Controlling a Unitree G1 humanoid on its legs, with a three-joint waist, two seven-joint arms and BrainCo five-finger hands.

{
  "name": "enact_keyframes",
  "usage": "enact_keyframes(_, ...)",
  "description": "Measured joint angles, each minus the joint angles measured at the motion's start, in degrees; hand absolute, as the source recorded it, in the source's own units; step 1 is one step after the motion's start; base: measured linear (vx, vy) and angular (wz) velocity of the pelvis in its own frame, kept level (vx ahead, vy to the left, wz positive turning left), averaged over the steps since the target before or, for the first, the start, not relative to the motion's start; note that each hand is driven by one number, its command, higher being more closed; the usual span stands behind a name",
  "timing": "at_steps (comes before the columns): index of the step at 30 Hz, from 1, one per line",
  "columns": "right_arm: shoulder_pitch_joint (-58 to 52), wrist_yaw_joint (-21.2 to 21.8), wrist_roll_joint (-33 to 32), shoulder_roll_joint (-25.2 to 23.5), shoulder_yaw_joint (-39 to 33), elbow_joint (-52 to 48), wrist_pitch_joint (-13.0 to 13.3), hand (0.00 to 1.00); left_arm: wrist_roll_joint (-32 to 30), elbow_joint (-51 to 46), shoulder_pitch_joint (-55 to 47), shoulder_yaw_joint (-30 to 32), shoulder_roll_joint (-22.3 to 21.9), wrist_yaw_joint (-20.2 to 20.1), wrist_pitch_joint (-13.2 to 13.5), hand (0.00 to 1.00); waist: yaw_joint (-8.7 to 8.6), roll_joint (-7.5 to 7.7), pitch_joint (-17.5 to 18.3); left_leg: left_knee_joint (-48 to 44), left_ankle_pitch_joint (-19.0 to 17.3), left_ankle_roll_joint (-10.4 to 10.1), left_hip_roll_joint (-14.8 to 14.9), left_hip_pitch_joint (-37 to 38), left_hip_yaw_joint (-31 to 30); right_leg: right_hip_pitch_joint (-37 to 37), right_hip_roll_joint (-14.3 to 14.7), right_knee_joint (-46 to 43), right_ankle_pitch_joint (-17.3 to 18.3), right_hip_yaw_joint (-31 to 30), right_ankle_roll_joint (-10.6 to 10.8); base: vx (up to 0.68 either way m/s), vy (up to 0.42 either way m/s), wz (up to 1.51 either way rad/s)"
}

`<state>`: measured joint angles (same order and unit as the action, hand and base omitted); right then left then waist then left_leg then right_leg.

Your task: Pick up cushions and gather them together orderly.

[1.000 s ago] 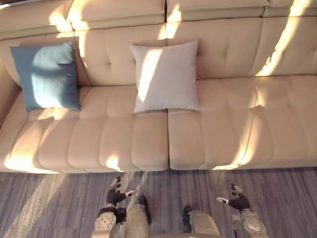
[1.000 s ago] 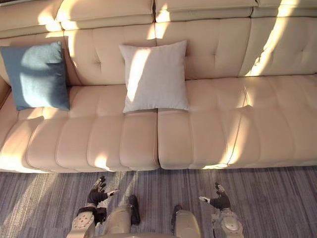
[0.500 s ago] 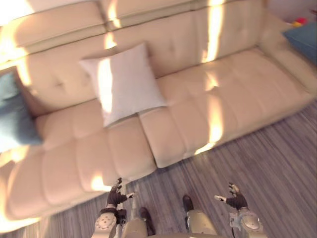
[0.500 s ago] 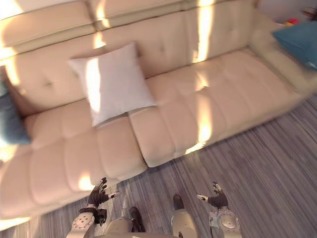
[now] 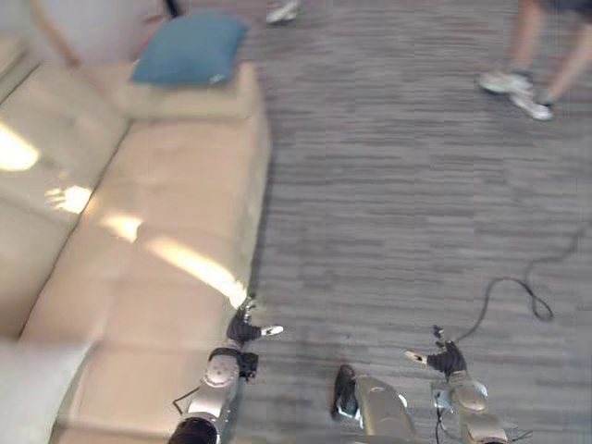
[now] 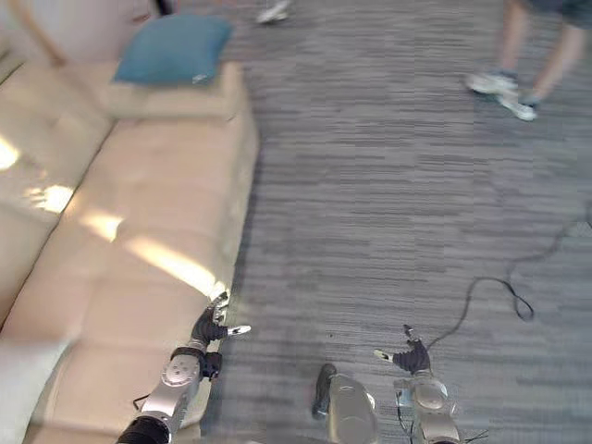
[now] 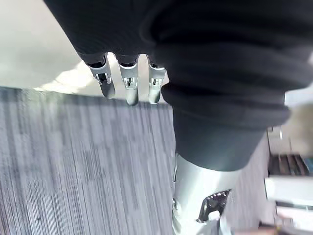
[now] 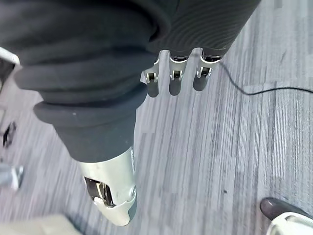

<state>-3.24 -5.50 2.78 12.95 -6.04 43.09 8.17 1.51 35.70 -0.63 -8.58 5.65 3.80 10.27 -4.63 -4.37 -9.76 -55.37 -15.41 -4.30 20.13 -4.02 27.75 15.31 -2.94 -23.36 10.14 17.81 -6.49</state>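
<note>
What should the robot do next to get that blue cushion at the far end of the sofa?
Probably step forward along the sofa toward the blue cushion. The cushion lies at the sofa's far end, well beyond both hands. The left hand and right hand hang low, open and empty, so neither looks able to reach it from here.

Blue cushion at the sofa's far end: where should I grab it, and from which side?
Take the blue cushion probably by its carpet-side edge, pinched between thumb and fingers. It lies fairly flat on the sofa end near that side, so coming from the carpet avoids reaching across the seat. The left hand and right hand are open, empty.
</note>
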Motion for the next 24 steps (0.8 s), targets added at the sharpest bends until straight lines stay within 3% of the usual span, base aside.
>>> enact_keyframes(2, 0.0, -0.7, 0.0, -0.3, 0.5, 1.2, -0.4, 0.0, 0.0, -0.4, -2.4, 0.0, -0.4, 0.2, 0.1, 0.0, 2.88, 0.86, -0.7, 4.1, -0.9, 0.5, -7.1, -6.5, -8.4, -4.2, 0.5, 2.6, 0.4, -4.5, 0.6, 0.33, 0.101, -1.41)
enact_keyframes(3, 0.1, -0.8, 0.0, -0.4, 1.6, 1.2, -0.5, 0.0, 0.0, -0.8, -3.8, 0.3, -0.3, 0.3, 0.1, 0.0, 4.2, 0.45, -0.8, 9.0, -0.9, 0.5, -10.0, -10.1, -12.0, -6.2, 0.5, 4.5, 0.6, -5.9, 1.0, 0.38, 0.179, -1.26)
enact_keyframes(5, 0.7, -0.7, 0.0, -0.1, 2.8, 1.2, -0.6, 0.0, 0.1, -1.5, -6.2, 0.6, -0.3, 0.7, 0.1, 0.0, 6.28, -0.39, -1.0, 19.8, 0.3, -1.3, -13.1, -14.4, -15.5, -9.3, 0.6, 8.1, 0.5, -6.8, 1.6, 0.32, 0.195, -0.97)
enact_keyframes(6, 0.9, -0.8, 0.0, -0.4, 2.6, 1.3, -0.5, 0.0, 0.1, -1.4, -7.0, 1.3, -0.6, 0.8, 0.0, 0.0, 7.56, -1.22, -0.8, 30.5, 2.8, -4.1, -14.2, -15.6, -16.1, -10.9, 1.1, 10.8, 0.2, -6.7, 2.4, 0.35, 0.232, -0.72)
enact_keyframes(7, 1.1, -0.9, 0.0, -0.4, 2.5, 1.4, -0.5, 0.0, 0.1, -1.2, -7.3, 2.6, -0.9, 1.1, -0.1, 0.0, 8.8, -1.92, -0.9, 36.9, 8.3, -2.3, -14.1, -15.7, -16.1, -13.3, 2.4, 13.0, 0.1, -7.4, 3.5, 0.47, 0.275, -0.79)
enact_keyframes(8, 1.2, -0.9, 0.0, -0.9, 2.6, 1.6, -0.6, 0.0, 0.1, -0.7, -7.5, 3.5, -0.9, 1.4, -0.1, 0.0, 9.94, -1.7, -0.4, 37.2, 11.2, 0.6, -14.6, -15.0, -16.2, -14.7, 2.9, 14.1, 0.5, -8.9, 4.6, 0.45, 0.217, -0.55)
enact_keyframes(9, 1.5, -1.0, 0.0, -1.4, 2.6, 1.6, -0.6, 0.0, 0.1, -0.5, -7.4, 4.4, -0.8, 1.4, -0.1, 0.0, 10.32, -0.79, -0.1, 37.1, 11.3, 1.4, -15.5, -15.1, -16.3, -15.5, 2.6, 14.5, 1.0, -9.5, 5.6, 0.52, 0.219, -0.13)
enact_keyframes(11, 1.7, -1.0, 0.0, -1.4, 2.4, 2.0, -0.5, 0.0, 0.3, 0.3, -6.9, 6.0, -1.1, 1.3, -0.1, 0.0, 9.5, 2.93, 0.7, 35.1, 8.0, 6.6, -18.7, -15.5, -17.1, -14.3, -0.8, 10.4, 4.3, -10.0, 9.8, 0.58, 0.208, 0.38)
enact_keyframes(12, 2.0, -1.0, 0.0, -1.4, 2.0, 3.5, -0.5, 0.0, 0.6, 1.3, -6.9, 6.1, -1.5, 1.3, -0.3, 0.0, 9.28, 3.81, 0.9, 33.7, 5.8, 8.6, -20.0, -15.0, -16.9, -11.7, -2.6, 2.1, 5.9, -11.2, 12.6, 0.53, 0.169, 0.31)
enact_keyframes(13, 2.3, -1.0, 0.0, -1.5, 1.6, 4.0, -0.5, 0.0, 0.6, 1.8, -7.0, 6.1, -1.7, 1.3, -0.5, 0.0, 9.13, 3.88, 0.8, 32.9, 4.6, 9.0, -20.4, -14.2, -16.8, -10.1, -3.4, -3.3, 6.1, -12.2, 15.3, 0.56, 0.188, 0.24)
enact_keyframes(14, 3.0, -1.0, 0.1, -2.1, 1.3, 5.1, -0.7, 0.0, 0.6, 2.3, -7.5, 6.1, -1.7, 1.3, -1.1, 0.0, 8.57, 3.89, 0.8, 32.3, 2.7, 10.0, -21.3, -11.3, -17.1, -7.1, -4.6, -15.1, 4.4, -14.5, 22.1, 0.58, 0.167, 0.33)
enact_keyframes(15, 2.4, -0.8, 0.1, -2.8, 1.3, 5.1, -0.7, 0.0, 0.6, 2.3, -8.4, 5.7, -1.2, 1.3, -1.3, 0.0, 8.37, 4.12, 0.7, 32.8, 1.4, 10.5, -22.6, -7.2, -18.0, -4.3, -6.2, -26.5, 2.2, -14.6, 22.3, 0.6, 0.136, 0.39)
enact_keyframes(16, 2.0, -0.7, 0.1, -3.1, 1.3, 5.1, -0.8, 0.0, 0.6, 2.3, -8.4, 5.4, -0.9, 1.4, -1.4, 0.0, 8.19, 4.15, 0.6, 33.3, 1.2, 10.7, -23.2, -5.0, -18.5, -3.4, -7.5, -30.9, 2.5, -13.6, 21.7, 0.61, 0.08, 0.39)
enact_keyframes(17, 1.5, -0.6, 0.2, -3.1, 1.3, 5.2, -0.8, 0.0, 0.6, 2.3, -8.4, 5.1, -0.8, 1.4, -1.4, 0.0, 8.17, 3.88, 0.6, 34.1, 1.2, 10.8, -23.6, -2.1, -19.3, -2.6, -9.0, -34.4, 3.3, -11.0, 19.9, 0.59, 0.05, 0.37)
enact_keyframes(18, 1.6, -0.6, 0.2, -3.0, 1.3, 5.1, -0.8, 0.0, 0.7, 2.1, -8.4, 4.7, -0.8, 1.6, -1.2, 0.0, 8.17, 2.71, 0.7, 37.5, 1.1, 10.8, -23.7, 3.2, -20.9, -0.1, -10.8, -34.9, 5.7, -5.5, 14.3, 0.57, 0.039, 0.33)
enact_keyframes(19, 1.8, -0.6, 0.2, -3.0, 1.3, 5.1, -0.7, 0.0, 0.7, 2.1, -8.2, 4.7, -0.7, 1.7, -1.2, 0.0, 7.93, 2.39, 0.7, 38.9, 1.2, 10.8, -23.7, 4.6, -21.9, 1.3, -11.2, -33.9, 6.6, -3.7, 12.8, 0.54, 0.006, 0.42)
enact_keyframes(20, 2.9, -0.5, 0.2, -2.6, 1.3, 5.1, -0.7, 0.0, 0.7, 2.2, -7.6, 4.6, -0.2, 1.6, -1.3, 0.0, 6.84, 1.43, 0.2, 41.4, 1.2, 10.7, -23.1, 7.6, -23.3, 3.3, -10.8, -28.6, 7.8, -1.3, 10.5, 0.65, -0.047, 0.52)
enact_keyframes(22, 3.7, -0.5, 0.1, -1.2, 1.3, 5.0, -0.7, 0.0, 0.7, 2.9, -6.4, 4.6, -0.4, 1.6, -1.3, 0.0, 5.57, -0.22, -0.7, 43.4, 1.2, 10.5, -21.5, 11.1, -24.6, 6.9, -8.8, -17.3, 7.5, -1.5, 10.4, 0.6, -0.07, 0.57)
enact_keyframes(23, 3.9, -0.5, 0.1, -0.4, 0.4, 4.7, -0.7, 0.0, 0.6, 3.7, -5.4, 4.6, -0.6, 1.7, -1.3, 0.0, 5.1, -1.39, -1.2, 43.8, 0.7, 7.5, -19.9, 13.0, -24.9, 9.0, -6.8, -7.2, 3.4, -3.4, 10.6, 0.46, -0.09, 0.42)
enact_keyframes(24, 3.7, -0.5, 0.1, -0.5, -0.3, 4.8, -0.8, 0.0, 0.6, 4.0, -4.9, 4.6, -0.7, 1.7, -1.3, 0.0, 5.1, -1.37, -1.4, 44.0, 0.5, 6.0, -19.4, 14.1, -24.9, 9.6, -5.8, -1.9, 0.3, -4.3, 10.8, 0.61, -0.144, 0.46)
